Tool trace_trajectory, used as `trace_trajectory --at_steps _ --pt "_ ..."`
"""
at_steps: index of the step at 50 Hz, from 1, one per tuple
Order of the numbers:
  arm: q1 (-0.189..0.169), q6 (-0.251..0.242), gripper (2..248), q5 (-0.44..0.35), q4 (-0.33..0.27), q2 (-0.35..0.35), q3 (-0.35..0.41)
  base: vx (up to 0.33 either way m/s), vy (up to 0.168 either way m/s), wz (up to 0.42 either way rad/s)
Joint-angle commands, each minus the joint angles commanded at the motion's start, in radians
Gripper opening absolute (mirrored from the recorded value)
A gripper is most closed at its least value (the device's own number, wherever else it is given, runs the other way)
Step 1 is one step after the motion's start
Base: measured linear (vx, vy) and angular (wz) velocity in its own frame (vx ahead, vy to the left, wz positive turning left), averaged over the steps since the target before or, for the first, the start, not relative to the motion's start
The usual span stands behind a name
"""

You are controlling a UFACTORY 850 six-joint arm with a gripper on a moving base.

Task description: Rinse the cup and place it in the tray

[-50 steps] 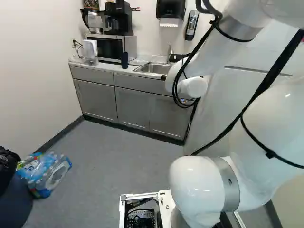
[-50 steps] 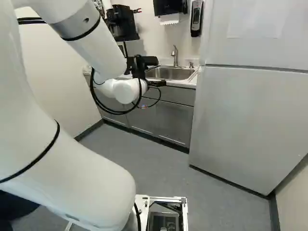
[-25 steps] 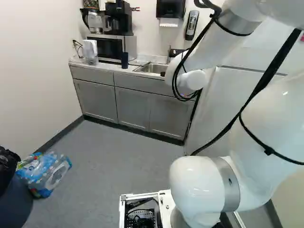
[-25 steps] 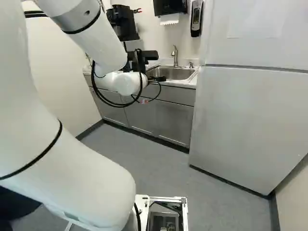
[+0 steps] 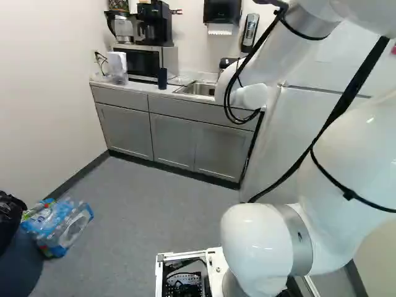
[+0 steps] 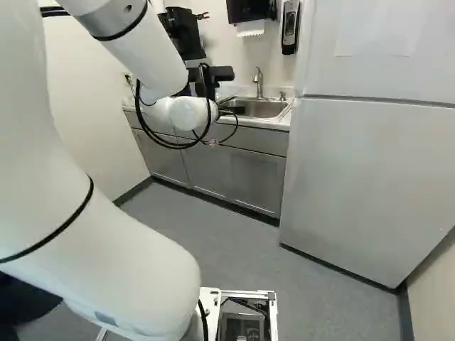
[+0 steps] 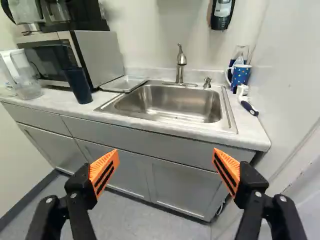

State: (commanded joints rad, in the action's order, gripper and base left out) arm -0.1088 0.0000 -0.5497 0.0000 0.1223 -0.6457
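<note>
Claw (image 7: 165, 155) open, empty, short of tabletop (image 7: 55, 103); likely leaves approach room. Blue cup (image 7: 78, 86), probable target, upright on tabletop, left of tray (image 7: 123, 84). Tray beside sink (image 7: 170, 104), presumably for draining.

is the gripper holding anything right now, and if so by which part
Nothing is held: the gripper is open, its two orange pads wide apart in front of the counter.

Sink (image 7: 167, 102) and faucet (image 7: 181, 62) present as metal, glossy and smooth; tray (image 7: 124, 84) smooth with a sheen; pitcher (image 7: 26, 82) clear plastic, glossy; countertop (image 7: 57, 102) smooth; cabinet doors (image 7: 177, 182) matt; towel (image 5: 221, 30) paper; arm casing (image 5: 255, 244) smooth, glossy
</note>
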Motion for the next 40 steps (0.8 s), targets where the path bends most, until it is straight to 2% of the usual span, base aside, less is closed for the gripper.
trace_trajectory --at_steps 40 --pt "0.004 0.0 247 0.082 0.0 -0.006 -0.093 0.0 0.0 0.0"
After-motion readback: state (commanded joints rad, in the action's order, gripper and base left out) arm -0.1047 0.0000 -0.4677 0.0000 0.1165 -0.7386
